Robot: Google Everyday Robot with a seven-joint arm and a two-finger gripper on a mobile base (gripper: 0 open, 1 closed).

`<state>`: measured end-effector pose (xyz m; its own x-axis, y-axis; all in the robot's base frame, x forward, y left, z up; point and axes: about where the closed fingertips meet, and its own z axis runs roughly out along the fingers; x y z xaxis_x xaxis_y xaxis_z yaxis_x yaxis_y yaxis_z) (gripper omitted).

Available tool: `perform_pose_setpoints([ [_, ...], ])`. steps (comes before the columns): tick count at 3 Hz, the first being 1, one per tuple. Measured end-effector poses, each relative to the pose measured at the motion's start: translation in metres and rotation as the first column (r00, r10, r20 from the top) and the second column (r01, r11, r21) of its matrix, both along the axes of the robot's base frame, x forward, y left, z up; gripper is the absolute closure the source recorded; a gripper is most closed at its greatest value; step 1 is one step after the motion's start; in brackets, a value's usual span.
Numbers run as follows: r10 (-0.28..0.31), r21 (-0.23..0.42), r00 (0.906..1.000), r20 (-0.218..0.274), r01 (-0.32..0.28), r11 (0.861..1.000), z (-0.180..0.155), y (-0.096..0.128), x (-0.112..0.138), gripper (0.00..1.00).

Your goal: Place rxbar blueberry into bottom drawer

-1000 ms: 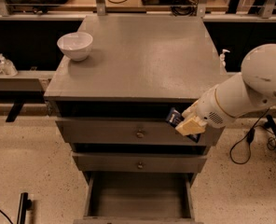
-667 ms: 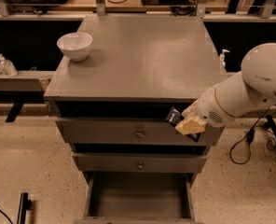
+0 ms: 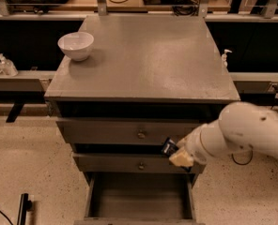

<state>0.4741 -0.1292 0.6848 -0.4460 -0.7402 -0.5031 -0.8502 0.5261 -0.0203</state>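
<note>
The rxbar blueberry [image 3: 167, 146] is hanging in the air in front of the drawer fronts, level with the gap between the two shallower drawers and off to the right of their knobs. It is sitting at the very tip of the pincer [image 3: 175, 154], between the pale finger ends, and the pincer is pinching it around its middle. Its long axis is tilting, running from lower right up toward the upper left, so the upper end is pointing at the top drawer [image 3: 106, 132].

The white arm is reaching in from the right edge of the view, with its bulky forearm lying beside the right side of the table [image 3: 143, 55].

The bottom drawer [image 3: 139, 198] is standing pulled out, its plain grey floor showing bare. It is lying below and somewhat left of the bar, so the coming move looks like a descent with a slight leftward and outward shift. The bar is hovering just above the middle drawer [image 3: 111, 164], whose front may be the edge to clear first. The drawer's right wall is near the pincer's line of descent, so room looks tighter on that side and freer toward the centre.

A white bowl [image 3: 76, 45] is resting on the far left of the tabletop, well apart from all this.
</note>
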Motion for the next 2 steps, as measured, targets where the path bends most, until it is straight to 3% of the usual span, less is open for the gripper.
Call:
perform_pose_setpoints([
  [1, 0.013, 0.1, 0.9999, -0.01, -0.011, 0.995, -0.054, -0.005, -0.027, 1.0],
  [2, 0.032, 0.126, 0.9994, 0.015, -0.034, 0.991, -0.07, -0.024, -0.038, 1.0],
])
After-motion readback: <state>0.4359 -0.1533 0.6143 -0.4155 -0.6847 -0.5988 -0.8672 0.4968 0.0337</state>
